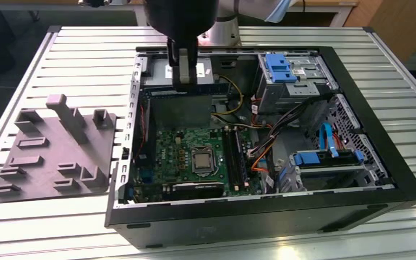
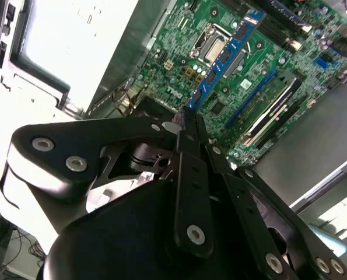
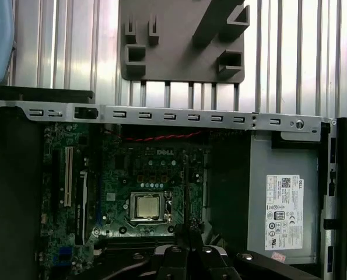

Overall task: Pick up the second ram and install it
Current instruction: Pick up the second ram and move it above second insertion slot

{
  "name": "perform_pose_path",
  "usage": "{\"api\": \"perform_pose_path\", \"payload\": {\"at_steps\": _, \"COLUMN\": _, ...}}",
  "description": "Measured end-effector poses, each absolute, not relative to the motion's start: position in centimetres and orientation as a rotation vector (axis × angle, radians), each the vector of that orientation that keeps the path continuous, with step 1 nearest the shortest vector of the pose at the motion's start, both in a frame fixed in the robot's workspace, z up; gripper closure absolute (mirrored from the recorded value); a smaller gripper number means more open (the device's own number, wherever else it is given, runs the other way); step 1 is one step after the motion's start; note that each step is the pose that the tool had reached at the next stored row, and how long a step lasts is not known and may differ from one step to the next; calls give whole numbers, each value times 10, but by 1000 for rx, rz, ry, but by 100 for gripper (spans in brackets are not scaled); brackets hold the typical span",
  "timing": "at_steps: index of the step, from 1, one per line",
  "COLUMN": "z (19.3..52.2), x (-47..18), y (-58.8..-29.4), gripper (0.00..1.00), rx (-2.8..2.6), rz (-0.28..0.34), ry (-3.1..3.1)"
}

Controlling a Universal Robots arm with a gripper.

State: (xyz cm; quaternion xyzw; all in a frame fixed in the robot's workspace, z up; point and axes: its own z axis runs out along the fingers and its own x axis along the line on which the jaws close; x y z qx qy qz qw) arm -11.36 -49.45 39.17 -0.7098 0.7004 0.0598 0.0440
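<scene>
One second ram (image 2: 225,55), a slim dark blue-green circuit-board stick, is sitting clamped between the two black metal fingers (image 2: 189,146). In the exterior view's upper middle, the gripper (image 1: 184,81) is hanging over one open black computer case (image 1: 266,216), one grey moulded tray (image 1: 49,157) lying at left.

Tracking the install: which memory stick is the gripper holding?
The blue stick, pinched edge-on in the gripper; the other stick is seated on the motherboard.
</scene>
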Motion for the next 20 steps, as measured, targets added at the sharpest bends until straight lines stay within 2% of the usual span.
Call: {"api": "perform_pose_path", "payload": {"at_steps": 20, "z": 389, "x": -88, "y": -493, "gripper": 88, "rx": -2170, "rz": 183, "ry": 2141}}
